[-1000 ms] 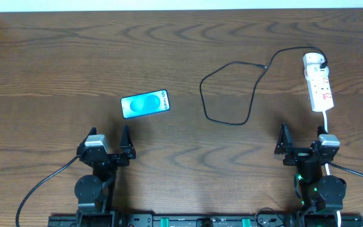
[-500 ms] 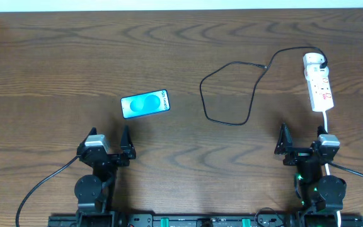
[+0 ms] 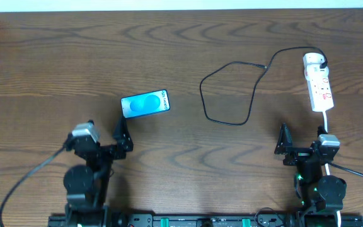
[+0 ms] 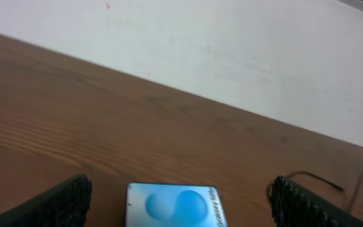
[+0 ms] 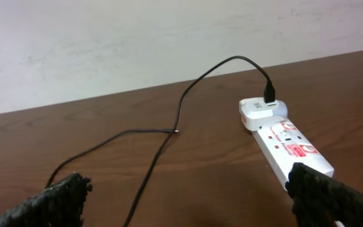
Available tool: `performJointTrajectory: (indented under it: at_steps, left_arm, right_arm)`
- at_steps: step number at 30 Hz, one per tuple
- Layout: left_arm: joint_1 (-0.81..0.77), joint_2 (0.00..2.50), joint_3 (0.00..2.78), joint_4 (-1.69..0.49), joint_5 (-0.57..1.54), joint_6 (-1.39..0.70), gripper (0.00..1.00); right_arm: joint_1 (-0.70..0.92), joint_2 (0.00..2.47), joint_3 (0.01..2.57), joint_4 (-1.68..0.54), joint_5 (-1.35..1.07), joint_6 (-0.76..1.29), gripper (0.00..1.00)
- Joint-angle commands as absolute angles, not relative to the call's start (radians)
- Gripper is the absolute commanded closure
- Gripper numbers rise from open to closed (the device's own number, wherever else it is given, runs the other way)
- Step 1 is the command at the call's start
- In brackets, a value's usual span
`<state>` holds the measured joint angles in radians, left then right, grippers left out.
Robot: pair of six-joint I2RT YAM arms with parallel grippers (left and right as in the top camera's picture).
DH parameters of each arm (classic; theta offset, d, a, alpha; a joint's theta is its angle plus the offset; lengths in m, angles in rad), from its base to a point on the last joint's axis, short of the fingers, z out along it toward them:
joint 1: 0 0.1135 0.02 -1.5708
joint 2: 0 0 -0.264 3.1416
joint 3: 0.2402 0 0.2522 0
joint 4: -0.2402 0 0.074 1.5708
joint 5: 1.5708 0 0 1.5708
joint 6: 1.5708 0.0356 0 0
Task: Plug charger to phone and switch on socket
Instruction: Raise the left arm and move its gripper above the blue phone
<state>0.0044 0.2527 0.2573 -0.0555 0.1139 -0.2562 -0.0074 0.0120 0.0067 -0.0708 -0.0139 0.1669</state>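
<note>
The left gripper (image 3: 103, 134) is well above the brown wood-grain table (image 3: 55, 63) with its two dark, ribbed fingers spread wide and nothing between them. Just ahead of it, a little toward its right finger, lies the small rectangular smartphone with the bright blue lit screen (image 3: 145, 104). It lies flat with its long side across the gripper's line, and in the left wrist view its far part shows between the two fingertips, apart from both. The right gripper (image 3: 303, 142) is likewise spread wide and empty. Ahead of it and slightly to its right lies the narrow white power strip with red switch marks (image 3: 320, 88), lengthwise away from the fingers, and its thick white cord (image 3: 327, 120) runs back past the gripper's right finger. The charger's white plug adapter (image 5: 260, 111) sits in the far end of the strip. From it the long thin black charger cable (image 3: 201, 88) arcs off to the gripper's left and forms a loose loop on the table, ahead of the right gripper's left finger and well to the right of the phone. The small connector tip (image 5: 172, 131) lies free on the wood beside another stretch of the same cable, well apart from the phone.
</note>
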Motion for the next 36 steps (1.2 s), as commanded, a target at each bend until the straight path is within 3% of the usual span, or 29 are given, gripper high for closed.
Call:
performJointTrajectory:
  at_steps: [1,6,20,29,36]
  left_arm:
    - [0.001,0.446,0.406,-0.072,0.189,-0.305,0.09]
    - [0.001,0.672,0.584,-0.097,0.304,-0.306,0.09]
    - [0.001,1.008,1.159,-0.53,0.329,-0.309,0.09]
    - [0.001,1.019,1.162,-0.632,0.445,-0.362,0.09]
    - [0.001,1.025,1.162,-0.645,0.369,-0.505,0.09]
  right_arm:
    - [-0.003,0.008,0.006,-0.075,-0.013,0.152,0.01]
    - [-0.003,0.008,0.006,-0.075,-0.013,0.152,0.01]
    - [-0.003,0.008,0.006,-0.075,-0.013,0.152,0.01]
    - [-0.003,0.008,0.006,-0.075,-0.013,0.152,0.01]
    - [-0.003,0.008,0.006,-0.075,-0.013,0.152,0.01]
